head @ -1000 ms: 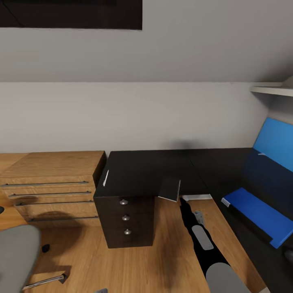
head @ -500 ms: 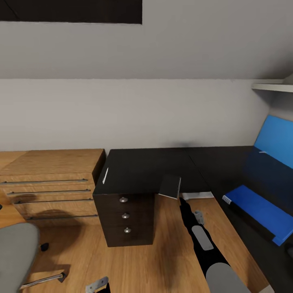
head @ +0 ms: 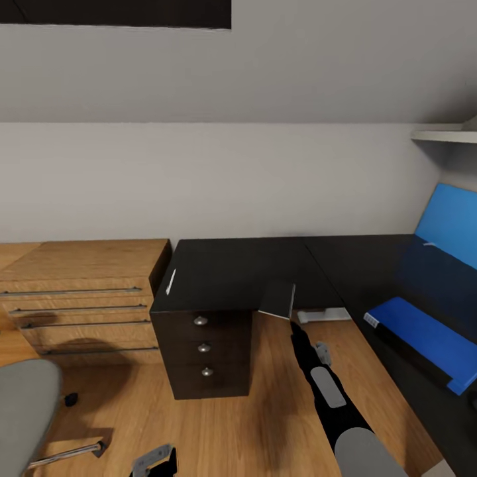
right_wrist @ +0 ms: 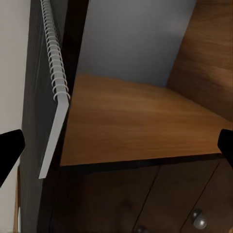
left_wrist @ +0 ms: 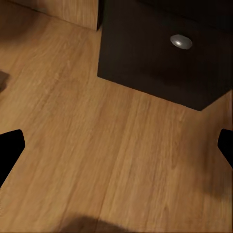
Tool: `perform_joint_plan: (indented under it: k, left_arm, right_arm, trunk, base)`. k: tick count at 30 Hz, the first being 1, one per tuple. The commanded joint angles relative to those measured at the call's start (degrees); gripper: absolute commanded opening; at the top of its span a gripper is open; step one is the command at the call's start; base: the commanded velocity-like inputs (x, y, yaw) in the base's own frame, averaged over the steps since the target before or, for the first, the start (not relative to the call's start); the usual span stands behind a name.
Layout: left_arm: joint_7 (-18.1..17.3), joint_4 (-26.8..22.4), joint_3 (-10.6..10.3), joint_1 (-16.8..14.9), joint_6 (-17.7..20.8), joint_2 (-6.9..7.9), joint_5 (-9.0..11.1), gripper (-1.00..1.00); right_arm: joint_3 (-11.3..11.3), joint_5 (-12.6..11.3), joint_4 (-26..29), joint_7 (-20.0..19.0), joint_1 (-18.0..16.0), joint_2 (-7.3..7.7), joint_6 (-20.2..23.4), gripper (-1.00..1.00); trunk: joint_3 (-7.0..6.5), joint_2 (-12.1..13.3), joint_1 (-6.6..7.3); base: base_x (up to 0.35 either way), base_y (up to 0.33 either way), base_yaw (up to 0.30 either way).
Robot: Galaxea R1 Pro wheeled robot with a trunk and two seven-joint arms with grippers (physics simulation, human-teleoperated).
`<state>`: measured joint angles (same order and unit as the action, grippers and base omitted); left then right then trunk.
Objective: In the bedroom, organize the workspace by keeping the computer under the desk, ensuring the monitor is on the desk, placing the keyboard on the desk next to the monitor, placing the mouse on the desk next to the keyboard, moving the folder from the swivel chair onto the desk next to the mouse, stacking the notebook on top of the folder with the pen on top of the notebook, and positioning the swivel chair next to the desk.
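The desk (head: pixel 232 265) is black-topped, with a drawer unit (head: pixel 205 358) under its left end. A pale pen (head: pixel 171 281) lies near the top's left edge. The greyish spiral-bound notebook (head: pixel 278 299) sits tilted at the desk's front edge; it also appears edge-on as the notebook (right_wrist: pixel 54 121). My right gripper (head: pixel 291 322) is just below it, and in the right wrist view the right gripper (right_wrist: pixel 116 148) has its fingertips far apart, open. The blue folder (head: pixel 424 341) lies on the desk's right wing. My left gripper (head: pixel 156 462) hangs open over the floor. The swivel chair (head: pixel 23 411) stands at lower left.
A light wooden cabinet (head: pixel 79 291) with drawers adjoins the desk's left end. A blue back panel (head: pixel 450 225) and a white shelf (head: pixel 444 136) rise at the right. In the left wrist view the drawer unit (left_wrist: pixel 165 53) stands ahead over wood floor (left_wrist: pixel 97 145).
The whole view has shifted slightly as the camera moved. My left gripper has come into the head view's lower edge. The right arm stays by the notebook.
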<state>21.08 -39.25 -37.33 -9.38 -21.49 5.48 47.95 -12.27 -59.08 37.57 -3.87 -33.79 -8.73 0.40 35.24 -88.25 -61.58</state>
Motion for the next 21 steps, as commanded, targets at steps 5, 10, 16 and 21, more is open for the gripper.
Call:
perform_joint_plan:
  k: [5, 10, 16, 21]
  left_arm:
    - [7.24, -16.17, -1.82, 6.31, 7.31, 6.01, 0.76, 1.00]
    - [12.32, -22.79, -3.42, 9.90, 12.68, 8.62, 0.96, 1.00]
    - [13.18, -23.52, -3.93, 10.52, 13.64, 8.88, 1.00, 1.00]
    - [13.31, -22.38, -4.27, 10.64, 13.79, 8.37, 1.00, 1.00]
  right_arm:
    - [-0.14, -0.60, -0.04, -0.35, -0.04, -0.06, 0.04, 1.00]
    - [-0.08, -0.60, -0.04, -0.35, -0.04, -0.06, 0.04, 1.00]
    - [-0.05, -0.60, -0.04, -0.52, -0.04, -0.07, 0.04, 1.00]
    - [-0.04, -0.60, -0.04, -0.85, -0.04, -0.13, 0.04, 1.00]
  trunk:
    - [0.96, -2.05, -1.10]
    - [1.85, -4.05, -2.20]
    - [2.93, -6.46, -3.52]
    - [3.83, -8.47, -4.62]
  base:
    - [0.000, 0.000, 0.000]
    - [0.000, 0.000, 0.000]
    - [0.000, 0.000, 0.000]
    - [0.000, 0.000, 0.000]
